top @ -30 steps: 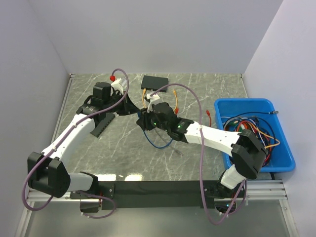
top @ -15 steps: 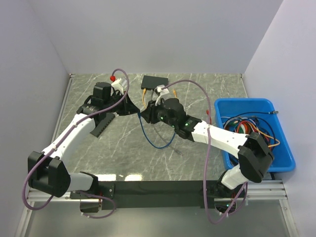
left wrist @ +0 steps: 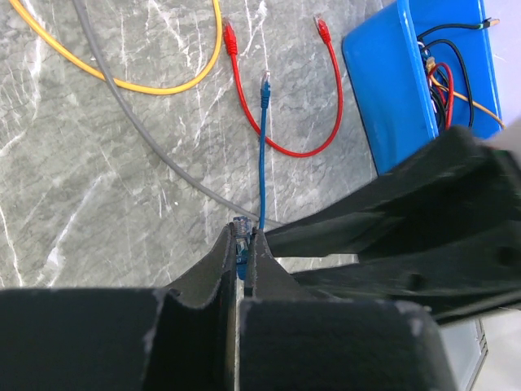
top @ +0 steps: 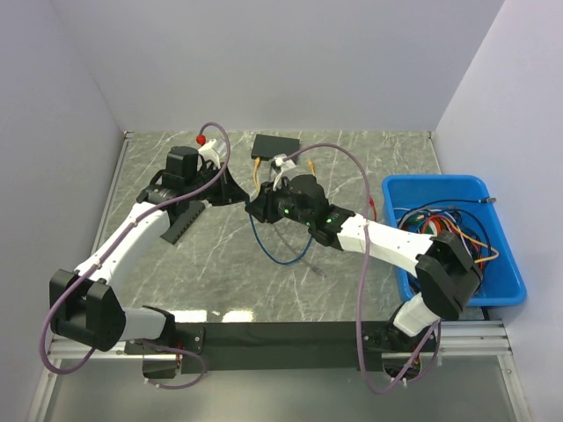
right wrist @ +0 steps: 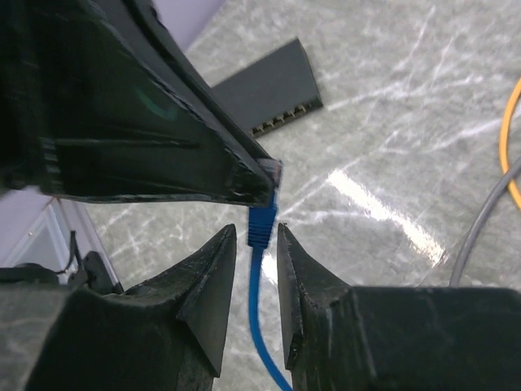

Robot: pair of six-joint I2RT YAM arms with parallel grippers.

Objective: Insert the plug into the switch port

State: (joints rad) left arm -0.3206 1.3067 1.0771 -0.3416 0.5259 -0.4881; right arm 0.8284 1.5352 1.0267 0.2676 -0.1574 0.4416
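Note:
The black switch lies flat at the back of the table. My left gripper is shut on the blue cable's plug, held above the table in front of the switch. The blue cable hangs down from it and loops on the table. My right gripper meets the left gripper tip to tip. Its jaws stand open on either side of the plug's blue boot, with a narrow gap on each side.
A blue bin of tangled cables stands at the right. A red cable, a yellow cable and a grey cable lie on the marble table between the switch and the bin.
My right gripper rose a little and turned at the left gripper's tip, and its jaws narrowed around the blue cable. The left arm has not moved.

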